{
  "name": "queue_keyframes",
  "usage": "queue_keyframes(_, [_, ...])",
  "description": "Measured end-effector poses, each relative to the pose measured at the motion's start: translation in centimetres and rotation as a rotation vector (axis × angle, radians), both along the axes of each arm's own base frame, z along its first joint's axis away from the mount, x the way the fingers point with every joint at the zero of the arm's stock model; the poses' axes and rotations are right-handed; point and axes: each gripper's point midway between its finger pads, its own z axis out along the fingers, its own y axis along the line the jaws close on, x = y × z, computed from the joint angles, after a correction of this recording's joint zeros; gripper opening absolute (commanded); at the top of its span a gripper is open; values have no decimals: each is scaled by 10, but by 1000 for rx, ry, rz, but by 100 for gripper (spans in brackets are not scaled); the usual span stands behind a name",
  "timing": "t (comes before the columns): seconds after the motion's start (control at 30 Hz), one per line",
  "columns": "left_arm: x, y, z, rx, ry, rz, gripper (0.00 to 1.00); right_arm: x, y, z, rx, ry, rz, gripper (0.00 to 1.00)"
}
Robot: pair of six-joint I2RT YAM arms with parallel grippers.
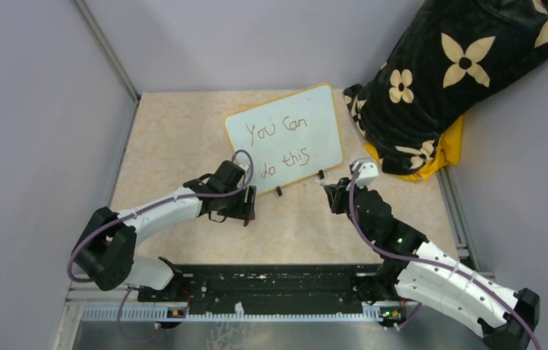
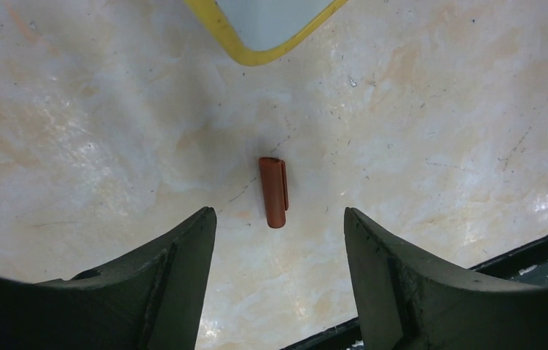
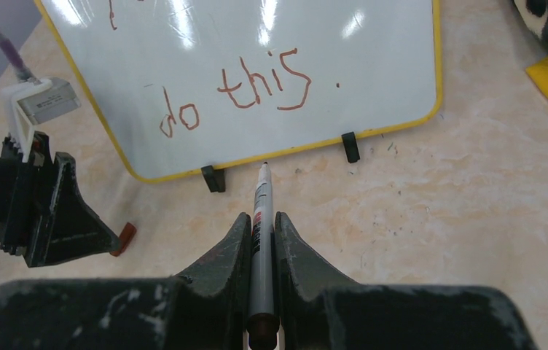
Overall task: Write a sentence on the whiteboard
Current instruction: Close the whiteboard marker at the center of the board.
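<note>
The whiteboard (image 1: 286,138) stands tilted at the table's back middle, with the sentence (image 1: 278,146) "You Can do this" in two reddish-brown lines; "do this" (image 3: 235,95) shows in the right wrist view. My right gripper (image 3: 260,219) is shut on a grey marker (image 3: 260,240), tip pointing at the board's lower edge, a little short of it. My left gripper (image 2: 280,219) is open above the table, with the red-brown marker cap (image 2: 273,191) lying just beyond its fingertips. The cap also shows in the right wrist view (image 3: 124,238).
A black cloth bundle with cream flowers (image 1: 453,80) over a yellow item (image 1: 442,157) fills the back right. The board's yellow corner (image 2: 256,44) lies ahead of the left gripper. A black rail (image 1: 271,284) runs along the near edge.
</note>
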Motion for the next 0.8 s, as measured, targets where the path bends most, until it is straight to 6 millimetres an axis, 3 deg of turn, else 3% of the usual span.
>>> queue_keyframes(0.3, [1,1,-23,125,72,-9,63,-1,-4,6,17,-18,-11,0])
queue_keyframes(0.8, [4,-9,-31,202,98,-69,49,0,-10,6,18,-28,-43,0])
